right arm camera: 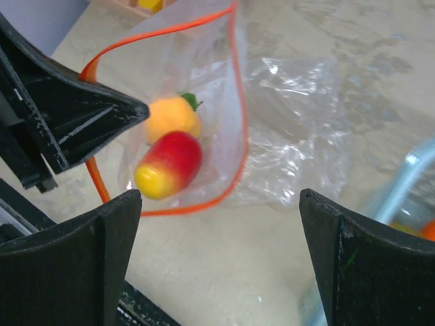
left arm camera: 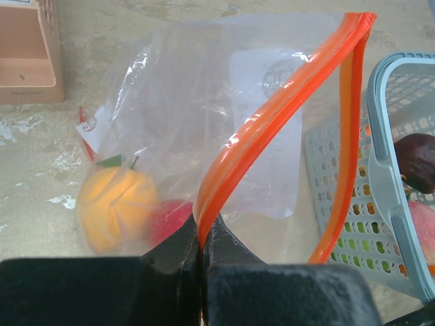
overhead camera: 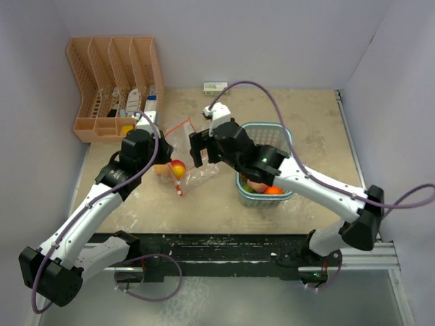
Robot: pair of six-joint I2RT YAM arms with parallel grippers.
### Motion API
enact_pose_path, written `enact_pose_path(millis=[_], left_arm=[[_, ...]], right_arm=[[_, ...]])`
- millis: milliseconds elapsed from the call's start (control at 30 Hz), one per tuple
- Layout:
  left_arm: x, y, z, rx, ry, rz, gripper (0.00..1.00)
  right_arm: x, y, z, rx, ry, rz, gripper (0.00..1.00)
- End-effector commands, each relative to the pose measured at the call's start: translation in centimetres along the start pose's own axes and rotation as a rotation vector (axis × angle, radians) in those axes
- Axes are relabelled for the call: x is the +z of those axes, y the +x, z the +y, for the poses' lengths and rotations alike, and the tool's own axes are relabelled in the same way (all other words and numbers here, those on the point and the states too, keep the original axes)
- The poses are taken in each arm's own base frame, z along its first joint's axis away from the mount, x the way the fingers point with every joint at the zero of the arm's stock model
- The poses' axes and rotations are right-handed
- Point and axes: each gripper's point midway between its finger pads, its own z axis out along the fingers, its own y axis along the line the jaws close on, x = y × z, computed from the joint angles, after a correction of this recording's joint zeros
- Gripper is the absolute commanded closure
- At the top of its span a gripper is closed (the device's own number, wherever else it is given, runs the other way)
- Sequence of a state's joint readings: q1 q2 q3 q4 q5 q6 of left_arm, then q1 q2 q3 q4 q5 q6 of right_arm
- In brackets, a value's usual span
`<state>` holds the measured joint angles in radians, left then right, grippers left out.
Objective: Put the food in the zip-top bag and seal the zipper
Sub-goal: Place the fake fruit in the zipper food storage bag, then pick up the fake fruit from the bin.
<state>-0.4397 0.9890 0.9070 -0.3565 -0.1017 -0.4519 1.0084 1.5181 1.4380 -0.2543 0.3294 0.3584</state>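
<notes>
In the left wrist view, the left gripper (left arm camera: 202,248) is seen at the bottom centre of the frame. Its jaws are pressed together on the zipper (left arm camera: 272,122), so that the red-orange strip is pinched between them. From that grip the strip is carried up and to the right in two lines, and the mouth of the zip-top bag (left arm camera: 204,102) is held apart and raised.

Behind the clear plastic, at the lower left of that frame, a yellow-orange peach (left arm camera: 112,204) is seen inside the bag. A red-and-yellow fruit (left arm camera: 166,221) lies just beside it on the right.

In the right wrist view, the right gripper (right arm camera: 219,197) is shown with its two fingers spread wide at the bottom corners of the frame. Nothing is held between them. It is hung above the bag's open mouth, where both fruits are framed by the orange loop of the strip.

In the top view, the bag is found at the centre of the table (overhead camera: 204,210), between the two grippers. The teal mesh basket (overhead camera: 285,136) is set just to the right of it, partly covered by the right arm. In the basket an orange (overhead camera: 273,190) and a pink peach (overhead camera: 256,185) can be made out, and a dark purple piece (left arm camera: 418,159) is seen at the right edge of the left wrist view.

An orange organizer rack (overhead camera: 112,81) is placed at the upper left.
</notes>
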Motion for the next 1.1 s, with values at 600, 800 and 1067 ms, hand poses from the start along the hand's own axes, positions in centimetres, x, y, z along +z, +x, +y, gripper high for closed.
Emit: enact_pose_path(millis=[600,800,1067], left_arm=[[-0.6,-1.7,-1.3,-0.006,0.075,-0.085,1.00],[-0.4,-1.4,-1.2,-0.005,0.073,-0.080,1.00],[-0.5,-1.3,-0.9,0.000,0.060,-0.072,1.00]], right_arm=[[-5.7,16.2,-17.6,0.419,0.545,0.473,0.00],[-3.5,17.8,-18.0,0.456,0.510,0.469,0.00],[-1.8,18.8,-17.4,0.457,0.450,0.497,0.43]])
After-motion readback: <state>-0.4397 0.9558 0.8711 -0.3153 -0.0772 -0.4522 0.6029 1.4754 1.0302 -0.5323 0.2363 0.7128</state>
